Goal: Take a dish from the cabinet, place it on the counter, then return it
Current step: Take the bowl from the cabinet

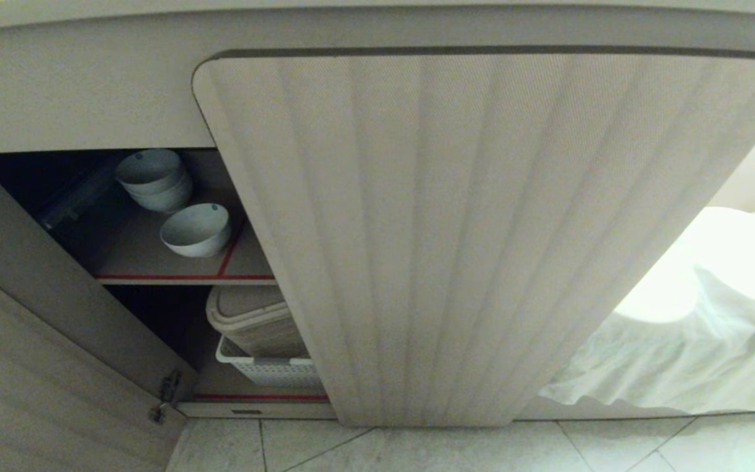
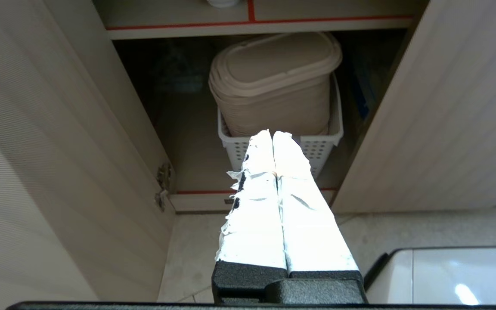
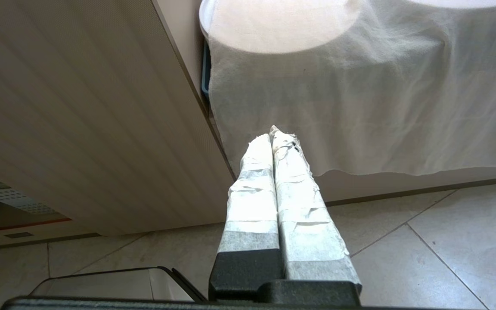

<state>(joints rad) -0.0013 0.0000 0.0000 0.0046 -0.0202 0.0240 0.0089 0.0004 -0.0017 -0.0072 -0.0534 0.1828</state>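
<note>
The dish [image 1: 196,229], a small deep white bowl, stands alone on the upper red-edged shelf [image 1: 184,277] of the open cabinet [image 1: 476,229], in front of a stack of similar white bowls [image 1: 153,178]. Only the counter's rounded front edge [image 1: 377,8] shows along the top of the head view. Neither arm appears in the head view. My left gripper [image 2: 272,133] is shut and empty, held low outside the cabinet and pointing at the lower shelf. My right gripper [image 3: 272,133] is also shut and empty, in front of the ribbed door's edge and a hanging white cloth.
A beige lidded bin [image 1: 253,320] sits in a white perforated basket [image 1: 272,370] on the lower shelf. The left door [image 1: 37,354] is swung open on its hinge [image 1: 166,395]. A white cloth [image 1: 692,347] drapes to the right of the ribbed door. Tiled floor [image 1: 482,449] lies below.
</note>
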